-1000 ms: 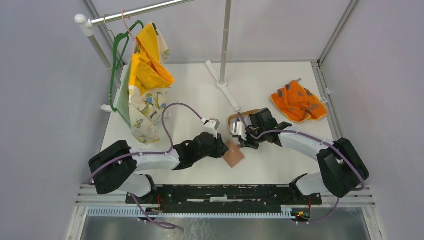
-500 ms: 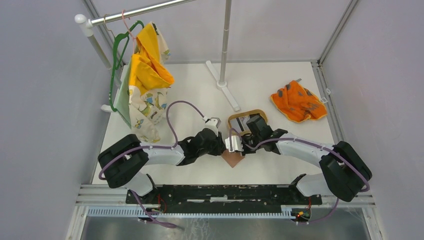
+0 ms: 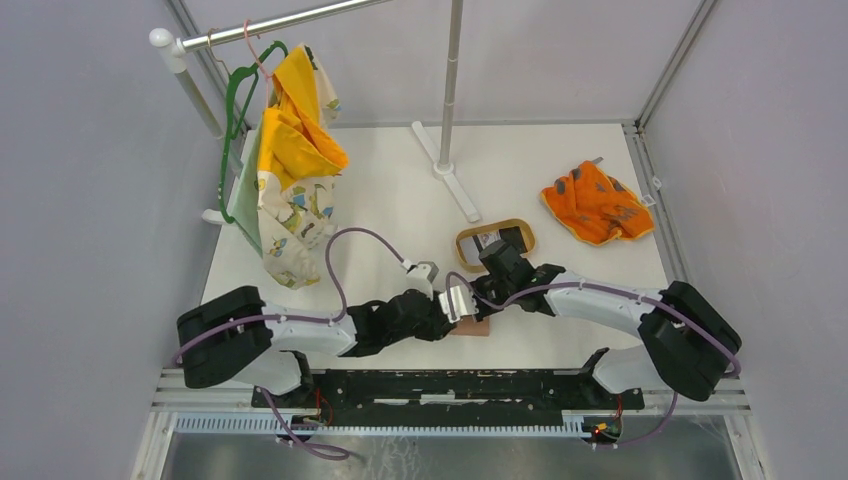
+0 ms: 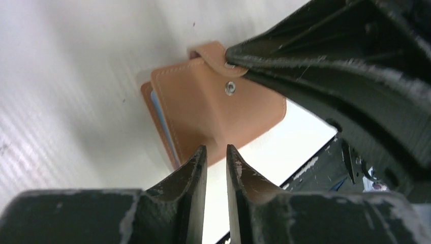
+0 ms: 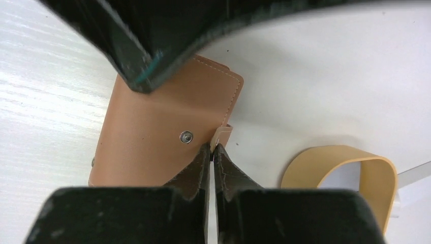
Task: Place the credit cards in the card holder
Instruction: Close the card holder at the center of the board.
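Note:
The card holder [image 3: 479, 329] [image 4: 213, 109] [image 5: 147, 137], a reddish-brown folded wallet with a snap, lies flat near the table's front edge, mostly hidden under both grippers in the top view. My right gripper [image 3: 466, 318] [image 5: 212, 148] is shut on its small strap tab [image 5: 223, 133] [image 4: 216, 52]. My left gripper [image 3: 447, 324] [image 4: 216, 149] hovers at the opposite edge, its jaws a narrow gap apart with nothing between them. A blue-grey lining [image 4: 158, 116] shows at the wallet's side. The credit cards lie in the oval tray, where pale and dark ones show.
The oval light-wood tray [image 3: 494, 224] [image 5: 335, 155] sits just behind the right arm. An orange patterned cloth [image 3: 597, 203] lies at the back right. A clothes rack with hanging garments [image 3: 290, 170] fills the left, its pole foot [image 3: 447, 168] mid-back.
Both grippers and the card holder shifted toward the near edge. The right arm drew off the tray, uncovering it, and now pinches the strap tab. The left arm pulled back with it.

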You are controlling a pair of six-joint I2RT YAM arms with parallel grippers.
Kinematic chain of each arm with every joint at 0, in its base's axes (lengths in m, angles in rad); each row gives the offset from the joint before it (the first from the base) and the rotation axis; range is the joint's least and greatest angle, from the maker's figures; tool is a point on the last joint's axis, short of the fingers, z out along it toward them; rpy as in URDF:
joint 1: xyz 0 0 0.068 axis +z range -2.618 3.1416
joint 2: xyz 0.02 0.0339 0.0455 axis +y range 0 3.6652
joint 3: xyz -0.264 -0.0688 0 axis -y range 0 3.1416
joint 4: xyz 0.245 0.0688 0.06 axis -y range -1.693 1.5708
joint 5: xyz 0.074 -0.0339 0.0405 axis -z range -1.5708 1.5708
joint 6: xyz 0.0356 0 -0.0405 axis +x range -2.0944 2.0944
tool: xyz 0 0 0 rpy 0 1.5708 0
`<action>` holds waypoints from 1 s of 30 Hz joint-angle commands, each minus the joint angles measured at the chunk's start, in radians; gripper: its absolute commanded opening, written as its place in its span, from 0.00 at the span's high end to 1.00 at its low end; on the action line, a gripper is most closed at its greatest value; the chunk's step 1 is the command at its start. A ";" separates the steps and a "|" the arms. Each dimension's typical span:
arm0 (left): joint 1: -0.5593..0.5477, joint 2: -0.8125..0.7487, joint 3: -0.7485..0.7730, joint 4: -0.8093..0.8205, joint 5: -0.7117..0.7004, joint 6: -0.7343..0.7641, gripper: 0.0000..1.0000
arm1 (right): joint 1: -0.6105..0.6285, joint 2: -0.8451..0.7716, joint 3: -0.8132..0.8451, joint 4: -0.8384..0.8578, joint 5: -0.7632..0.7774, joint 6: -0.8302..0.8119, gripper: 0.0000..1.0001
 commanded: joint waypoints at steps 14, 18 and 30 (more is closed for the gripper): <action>-0.015 -0.092 0.072 -0.021 -0.068 0.093 0.77 | -0.113 -0.042 0.065 -0.099 -0.215 0.047 0.66; -0.014 -0.020 0.103 -0.017 -0.068 0.086 0.83 | -0.122 -0.023 0.074 -0.087 -0.226 0.072 0.66; 0.005 0.075 0.102 -0.037 -0.086 0.070 0.94 | -0.180 0.081 0.196 -0.192 -0.266 0.053 0.60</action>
